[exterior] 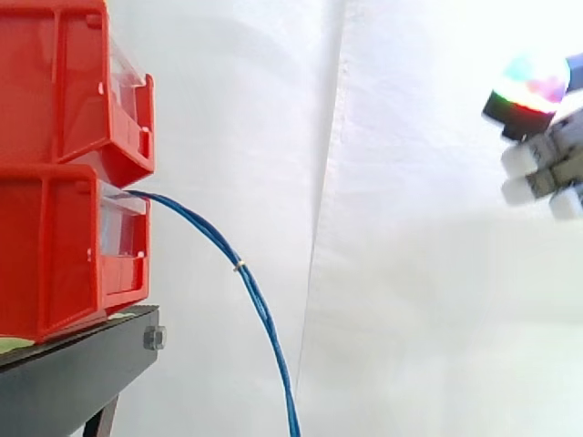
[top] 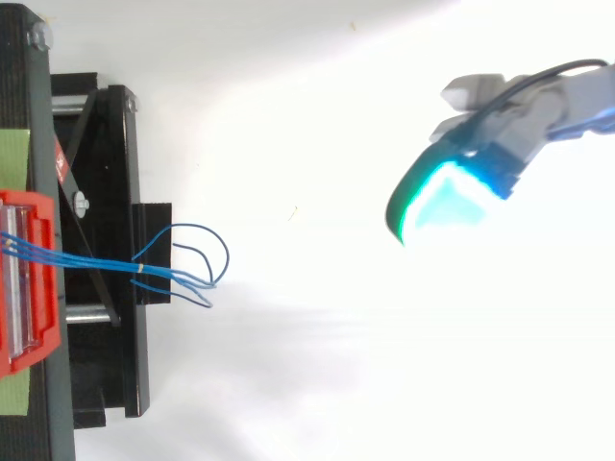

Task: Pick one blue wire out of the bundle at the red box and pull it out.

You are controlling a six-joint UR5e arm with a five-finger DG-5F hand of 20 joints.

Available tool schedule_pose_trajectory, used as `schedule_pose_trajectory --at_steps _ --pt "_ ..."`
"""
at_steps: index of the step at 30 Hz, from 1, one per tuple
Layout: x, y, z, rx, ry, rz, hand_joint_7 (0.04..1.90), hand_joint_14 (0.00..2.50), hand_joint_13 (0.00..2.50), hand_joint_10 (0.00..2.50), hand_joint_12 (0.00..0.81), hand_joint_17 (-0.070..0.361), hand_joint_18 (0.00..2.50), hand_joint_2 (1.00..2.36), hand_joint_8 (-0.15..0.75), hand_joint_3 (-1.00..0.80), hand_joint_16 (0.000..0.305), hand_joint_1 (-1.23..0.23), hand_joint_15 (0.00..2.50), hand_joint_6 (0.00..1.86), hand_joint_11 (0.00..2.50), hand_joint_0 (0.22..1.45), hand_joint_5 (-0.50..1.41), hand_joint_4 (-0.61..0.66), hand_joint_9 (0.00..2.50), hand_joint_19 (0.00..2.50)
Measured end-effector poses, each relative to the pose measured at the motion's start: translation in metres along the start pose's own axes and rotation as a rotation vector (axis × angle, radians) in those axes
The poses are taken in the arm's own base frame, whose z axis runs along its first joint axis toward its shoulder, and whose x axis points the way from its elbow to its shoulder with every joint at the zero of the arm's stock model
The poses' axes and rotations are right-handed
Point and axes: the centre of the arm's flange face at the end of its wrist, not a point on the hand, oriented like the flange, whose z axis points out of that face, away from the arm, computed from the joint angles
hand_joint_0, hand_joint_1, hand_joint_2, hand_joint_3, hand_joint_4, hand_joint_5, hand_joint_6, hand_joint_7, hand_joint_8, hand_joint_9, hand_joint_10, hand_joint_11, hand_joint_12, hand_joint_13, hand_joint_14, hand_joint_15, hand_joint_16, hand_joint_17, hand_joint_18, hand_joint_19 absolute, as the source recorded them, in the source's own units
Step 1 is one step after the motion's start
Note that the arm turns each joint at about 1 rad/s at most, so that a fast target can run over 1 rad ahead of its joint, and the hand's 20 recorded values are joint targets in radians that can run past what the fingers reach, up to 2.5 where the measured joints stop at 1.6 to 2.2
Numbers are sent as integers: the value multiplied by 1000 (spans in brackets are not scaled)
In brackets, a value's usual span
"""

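Blue against the curtain, the wire bundle droops from the lower red bin in the side view, hanging past the black stand. My hand sits well apart at the right, fingers loosely spread and holding nothing. In the top view, the wire bundle fans into loops beyond its tie, with the hand far off. I judge nothing done yet: approaching, singling out one wire and pulling all remain.

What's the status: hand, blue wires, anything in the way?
Hand open, empty. Blue wire bundle hangs from lower red bin, untouched, hand well off it. Nothing in between.
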Motion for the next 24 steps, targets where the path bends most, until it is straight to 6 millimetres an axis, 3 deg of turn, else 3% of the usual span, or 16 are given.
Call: schedule_pose_trajectory --at_steps 16,20,24 --pt "26 -68 59 -58 -79 2 765 0 0 0 364 152 0 1000 271 -500 67 -746 45 502 5 485 -168 252 263 145" --pt "30 -80 70 -80 -116 -15 785 2 0 0 369 153 0 1000 280 -500 68 -593 56 502 13 480 -160 256 299 150" --pt "33 -94 78 -84 -144 -28 792 2 0 0 368 154 0 1000 281 -500 69 -556 61 502 20 482 -156 257 313 161"
